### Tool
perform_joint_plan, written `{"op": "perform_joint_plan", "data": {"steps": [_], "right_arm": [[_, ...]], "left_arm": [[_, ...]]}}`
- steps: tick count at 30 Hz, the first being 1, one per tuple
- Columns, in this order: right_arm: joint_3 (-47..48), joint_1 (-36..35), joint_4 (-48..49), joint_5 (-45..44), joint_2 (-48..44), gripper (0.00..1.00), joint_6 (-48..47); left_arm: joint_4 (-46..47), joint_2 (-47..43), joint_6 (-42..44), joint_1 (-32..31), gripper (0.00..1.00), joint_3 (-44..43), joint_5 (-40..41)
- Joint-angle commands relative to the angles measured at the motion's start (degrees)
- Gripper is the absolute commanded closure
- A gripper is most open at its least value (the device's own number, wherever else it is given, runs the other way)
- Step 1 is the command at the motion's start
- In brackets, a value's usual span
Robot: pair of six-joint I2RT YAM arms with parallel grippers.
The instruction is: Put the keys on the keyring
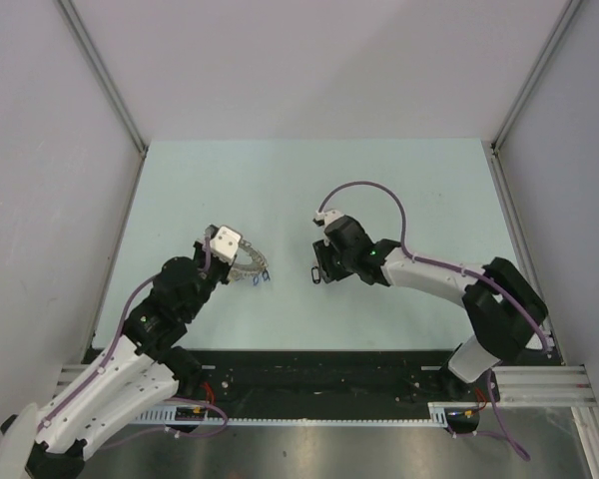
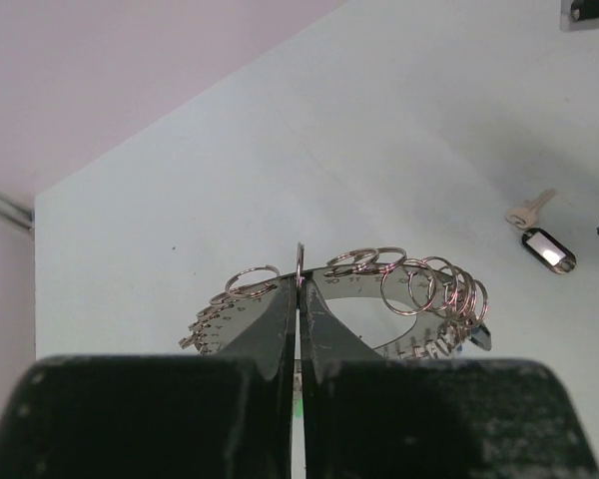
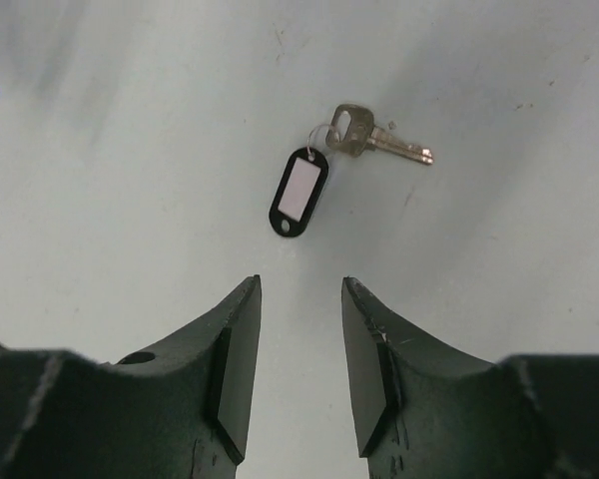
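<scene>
Pick-up step: right gripper [image 3: 299, 289] parted, empty, above tagged key [image 3: 364, 138], tabletop [image 1: 379, 190] centre; left gripper [image 2: 299, 287] clamped on keyring [image 2: 364, 282]. Next, likely: descend, close squarely

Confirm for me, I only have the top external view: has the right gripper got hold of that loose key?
Observer: No. On the right wrist view the right gripper is open and empty; the key lies on the table ahead of it.
Operator: Anything attached to it?
Observer: A black tag with a white label, joined by a small ring.
Operator: And the other arm?
Observer: The left gripper is shut on the keyring, seen edge-on.
</scene>
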State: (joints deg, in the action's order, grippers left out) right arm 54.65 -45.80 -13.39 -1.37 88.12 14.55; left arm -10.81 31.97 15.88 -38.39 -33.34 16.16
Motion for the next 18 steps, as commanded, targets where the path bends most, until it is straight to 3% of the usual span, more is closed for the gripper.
{"op": "perform_joint_plan", "data": {"steps": [1,14,17,18], "right_arm": [[5.20,-0.87,3.63,-5.14,6.44,0.58,5.66],[7.57,-3.77,7.94,-9.26,16.38,0.55,7.34],[8.98,-4.65,6.36,-11.02,18.49,0.60,5.94],[9.41,-5.00,5.23,-11.11,18.84,0.68,5.67]], "left_arm": [[7.47,-1.29,-1.90,0.51,1.00,0.21,5.11],[8.88,-3.93,-2.08,0.69,0.99,1.35,4.40],[8.87,-4.10,-2.08,0.69,1.00,1.35,4.14],[8.87,-4.10,-2.08,0.69,1.00,1.35,4.14]]}}
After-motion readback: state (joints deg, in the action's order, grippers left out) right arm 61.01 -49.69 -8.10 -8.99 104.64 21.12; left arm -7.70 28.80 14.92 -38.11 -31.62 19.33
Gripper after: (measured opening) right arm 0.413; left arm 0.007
